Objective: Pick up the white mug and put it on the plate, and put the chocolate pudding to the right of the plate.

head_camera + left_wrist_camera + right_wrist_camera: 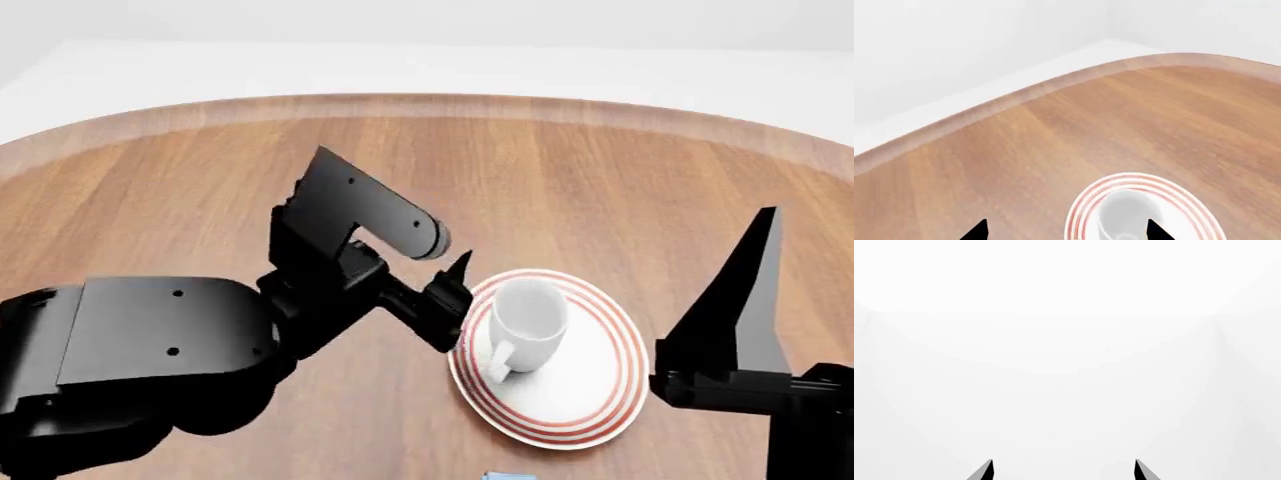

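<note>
The white mug (pixel 527 318) stands upright on the red-ringed plate (pixel 587 400), handle toward me. My left gripper (pixel 454 300) is open and empty just left of the plate's rim, close beside the mug. In the left wrist view the gripper (pixel 1067 232) shows only two spread tips, with the plate (pixel 1087 200) and the blurred mug (pixel 1124 215) near one tip. A light blue sliver, seemingly the chocolate pudding (pixel 509 476), shows at the head view's bottom edge. My right gripper (pixel 747 290) is raised right of the plate; in its wrist view it (pixel 1064 471) is open, facing white background.
The wooden table (pixel 601 180) has a straight edge at the back, with a pale rim and white floor beyond. The left arm's black body (pixel 160 340) covers the near left of the table.
</note>
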Available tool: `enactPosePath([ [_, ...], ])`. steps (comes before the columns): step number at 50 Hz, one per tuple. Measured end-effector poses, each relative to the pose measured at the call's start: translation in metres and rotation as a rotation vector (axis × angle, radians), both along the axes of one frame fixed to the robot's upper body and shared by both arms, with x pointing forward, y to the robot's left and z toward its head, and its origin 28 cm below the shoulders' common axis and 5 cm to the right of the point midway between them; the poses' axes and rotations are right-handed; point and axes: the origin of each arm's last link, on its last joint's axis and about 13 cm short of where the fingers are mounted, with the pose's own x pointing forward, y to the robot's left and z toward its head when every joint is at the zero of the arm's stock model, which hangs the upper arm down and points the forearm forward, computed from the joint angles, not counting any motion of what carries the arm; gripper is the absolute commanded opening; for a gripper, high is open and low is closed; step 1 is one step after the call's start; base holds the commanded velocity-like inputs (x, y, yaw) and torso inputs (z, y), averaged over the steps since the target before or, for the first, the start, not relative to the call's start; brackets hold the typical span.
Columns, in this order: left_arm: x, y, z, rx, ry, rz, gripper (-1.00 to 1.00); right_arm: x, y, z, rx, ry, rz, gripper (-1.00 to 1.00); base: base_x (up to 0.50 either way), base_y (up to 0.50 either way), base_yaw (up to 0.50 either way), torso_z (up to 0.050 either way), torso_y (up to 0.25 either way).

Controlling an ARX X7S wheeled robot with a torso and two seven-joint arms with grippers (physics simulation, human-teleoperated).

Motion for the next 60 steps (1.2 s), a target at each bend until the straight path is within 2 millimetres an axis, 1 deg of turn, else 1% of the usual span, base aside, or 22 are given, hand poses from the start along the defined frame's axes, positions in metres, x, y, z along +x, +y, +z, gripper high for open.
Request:
enactPosePath([
  [12,-0.005,0.024,0.006,-0.060,-0.126,0.131,1.00,0.000,0.001,0.000,-0.002,0.004,0.005,1.00,0.00,0.00,0.00,0.000,0.000],
  [31,-0.011,0.057,0.010,-0.150,-0.213,0.297,1.00,0.000,0.002,0.000,-0.004,0.006,0.009,1.00,0.00,0.00,0.00,0.000,0.000],
  [42,-0.014,0.064,0.011,-0.152,-0.255,0.342,1.00,-0.004,0.005,0.001,-0.013,0.021,0.023,1.00,0.00,0.00,0.00,0.000,0.000],
  [60,-0.019,0.064,0.014,-0.151,-0.285,0.356,1.00,-0.027,0.023,-0.011,-0.070,0.179,0.110,1.00,0.00,0.00,0.00,0.000,0.000],
])
